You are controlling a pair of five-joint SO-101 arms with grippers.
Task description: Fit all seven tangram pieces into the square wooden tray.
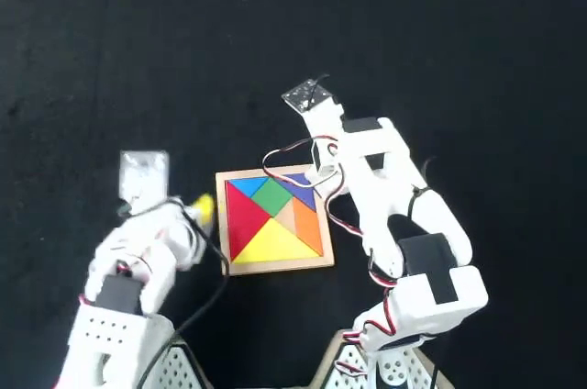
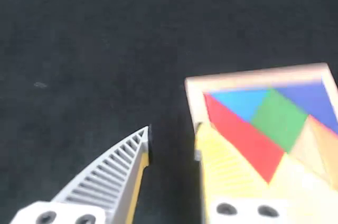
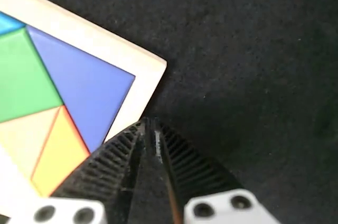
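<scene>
The square wooden tray lies mid-table with coloured tangram pieces packed inside: red triangle, yellow triangle, green square, orange parallelogram, plus blue, violet and tan pieces. My left gripper is open and holds nothing. Its grey finger is over the cloth. Its yellow finger is over the tray's left rim. My right gripper is shut on nothing, its tips just off the tray's rim near the corner beside the violet piece.
Black cloth covers the table all around the tray. The right arm with its loose wires stands along the tray's right side. The left arm stands at the tray's lower left. Cables lie past the far table edge.
</scene>
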